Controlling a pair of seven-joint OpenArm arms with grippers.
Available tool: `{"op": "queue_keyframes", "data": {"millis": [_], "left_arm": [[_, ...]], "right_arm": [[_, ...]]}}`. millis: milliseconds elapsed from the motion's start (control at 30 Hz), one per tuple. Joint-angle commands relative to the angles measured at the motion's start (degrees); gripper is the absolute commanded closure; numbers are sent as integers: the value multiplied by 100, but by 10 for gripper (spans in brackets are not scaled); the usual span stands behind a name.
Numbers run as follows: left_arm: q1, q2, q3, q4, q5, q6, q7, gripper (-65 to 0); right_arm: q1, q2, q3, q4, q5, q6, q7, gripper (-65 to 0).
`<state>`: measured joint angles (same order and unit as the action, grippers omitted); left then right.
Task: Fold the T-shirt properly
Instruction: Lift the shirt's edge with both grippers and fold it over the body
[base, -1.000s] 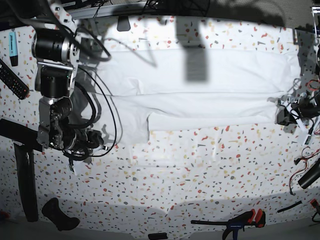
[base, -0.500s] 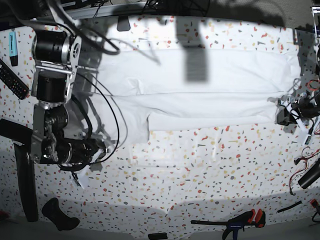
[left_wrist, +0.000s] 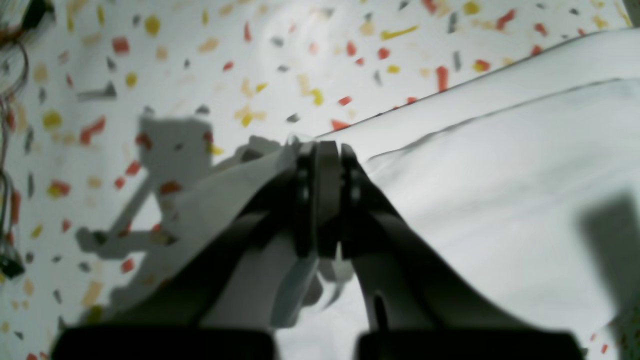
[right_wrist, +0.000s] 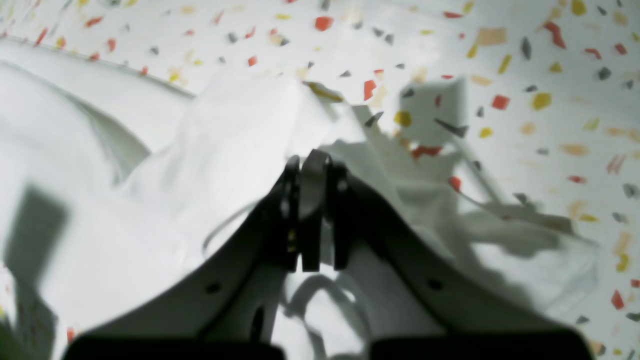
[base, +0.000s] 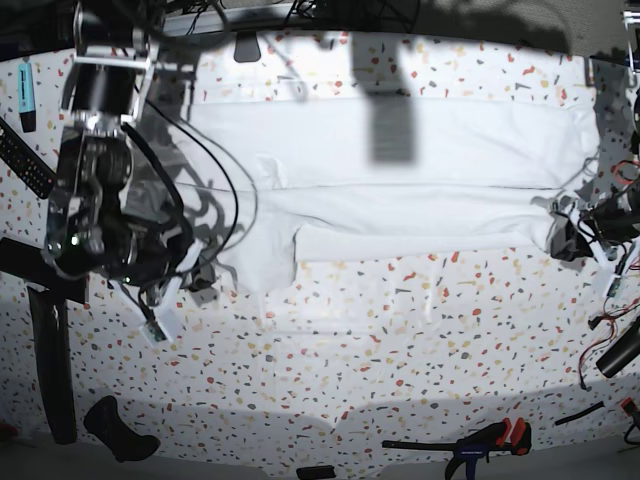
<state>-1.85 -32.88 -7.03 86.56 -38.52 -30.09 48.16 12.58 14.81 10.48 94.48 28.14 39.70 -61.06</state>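
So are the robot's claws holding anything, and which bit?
Yes. Both claws are shut on the white T-shirt: the left claw pinches a folded edge at one end, the right claw a bunched fold at the other.

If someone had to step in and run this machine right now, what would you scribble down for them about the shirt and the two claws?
Left gripper: shut, pinching the T-shirt at its edge, at the right end in the base view.
Right gripper: shut on a bunched bit of the shirt at the other end.
The shirt lies stretched lengthwise across the speckled tabletop, far half flat.
Done: the near long side looks folded over into a narrow band.
Left: probably fold the far long side, then fold end to end.
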Motion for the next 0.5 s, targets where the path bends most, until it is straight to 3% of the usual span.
{"op": "queue_keyframes", "data": {"millis": [0,200,467], "left_arm": [[2,-129,-44,197,-50,-15,-105,0],[490,-131,-46,723,118,-13,-105,0],[927,-131,-46,1163,120,-13,-50,0]], "right_arm": [[-72,44,37,398,81,30,105,0],[-1449,46,463,1779,85,30,197,0],[-3003,44,1572,2935,85,30,450,0]]}}
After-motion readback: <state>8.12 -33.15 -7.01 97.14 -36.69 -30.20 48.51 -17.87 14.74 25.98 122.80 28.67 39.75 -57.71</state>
